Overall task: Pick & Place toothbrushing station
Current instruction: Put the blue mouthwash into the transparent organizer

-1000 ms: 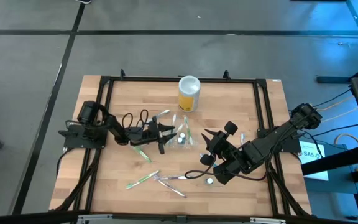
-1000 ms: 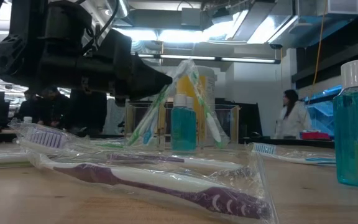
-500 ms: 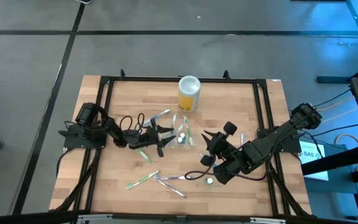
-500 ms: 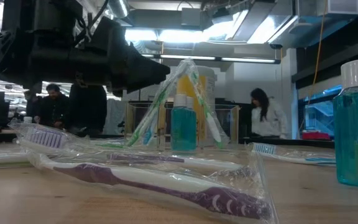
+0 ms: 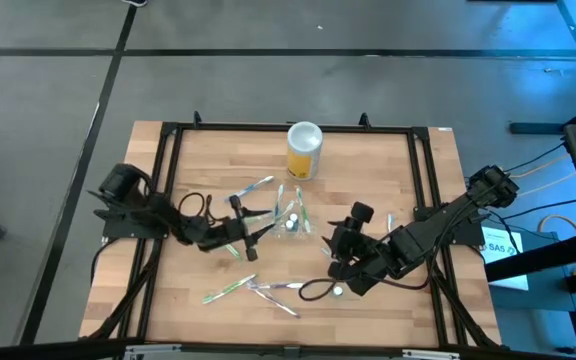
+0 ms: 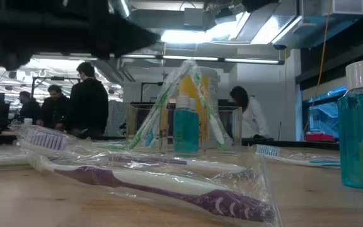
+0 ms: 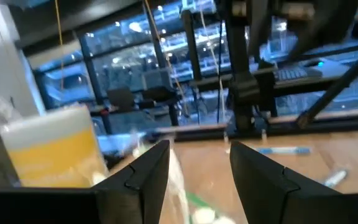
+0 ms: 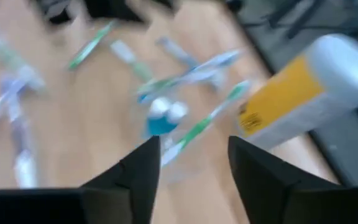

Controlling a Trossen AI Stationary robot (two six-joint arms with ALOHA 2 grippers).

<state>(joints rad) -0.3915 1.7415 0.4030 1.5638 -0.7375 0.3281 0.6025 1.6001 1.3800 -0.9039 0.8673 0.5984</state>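
The toothbrushing station (image 5: 290, 218), a clear container holding a small blue bottle and leaning toothbrushes, stands on the table (image 5: 408, 180) just in front of the yellow canister (image 5: 304, 150), between the 2 arms. Neither arm holds it. The left gripper (image 5: 251, 233) sits close beside the station on its left, tips pointing toward it, and its wrist view shows the jaws parted with nothing between them. The right gripper (image 5: 343, 240) hangs near the station on the opposite side; its wrist view likewise shows 2 separated fingers (image 8: 135, 177) and an empty gap, looking past them at the station and canister.

The left gripper is rising and drawing back from the station, while the right gripper is opening again. The next move calls for 1 gripper to line its jaws across a wall of the clear container and close without toppling the brushes. Wrapped toothbrushes (image 6: 162, 183) lie scattered nearer the table's front edge, clear of the station.
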